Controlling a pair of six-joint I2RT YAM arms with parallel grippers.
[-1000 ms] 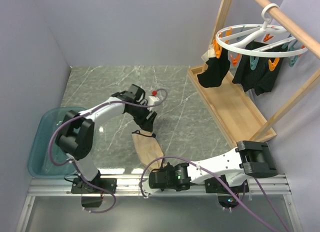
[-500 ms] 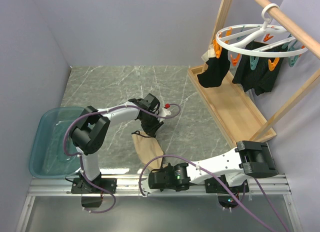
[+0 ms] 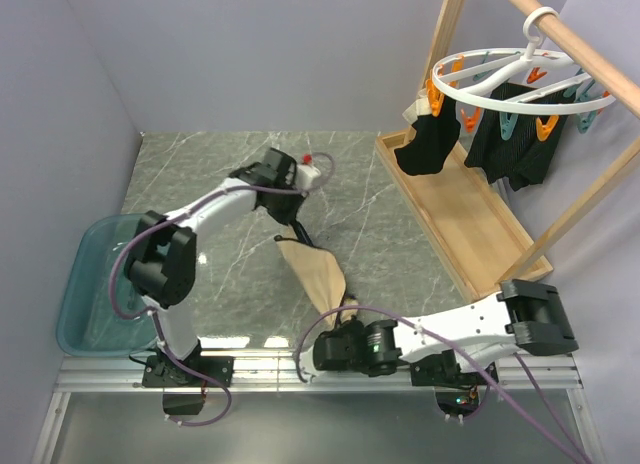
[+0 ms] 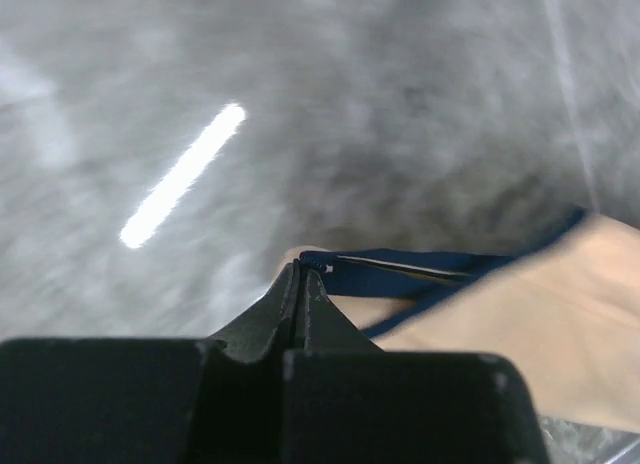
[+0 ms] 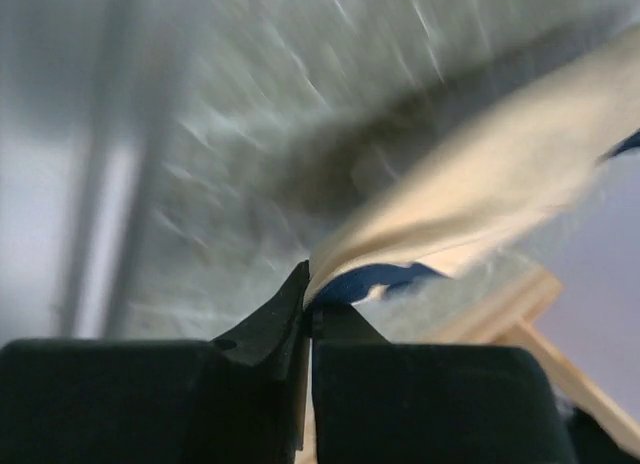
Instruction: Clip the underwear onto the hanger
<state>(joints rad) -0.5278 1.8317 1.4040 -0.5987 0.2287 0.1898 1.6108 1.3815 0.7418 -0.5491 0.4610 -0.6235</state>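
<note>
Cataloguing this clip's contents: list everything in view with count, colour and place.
underwear: one, beige with navy trim, stretched between the two end effectors
hanger: one, white, hung high at far right
clips: several, orange and teal, dangling from the hanger
black garments: at least two, hanging from the clips
wooden frame: one, light wood, right side, carries the hanger
basin: one, translucent teal, near left
table: one, grey-green marble
left end effector: one, black, shut on the underwear's trim
right end effector: one, black, shut on its other end
</note>
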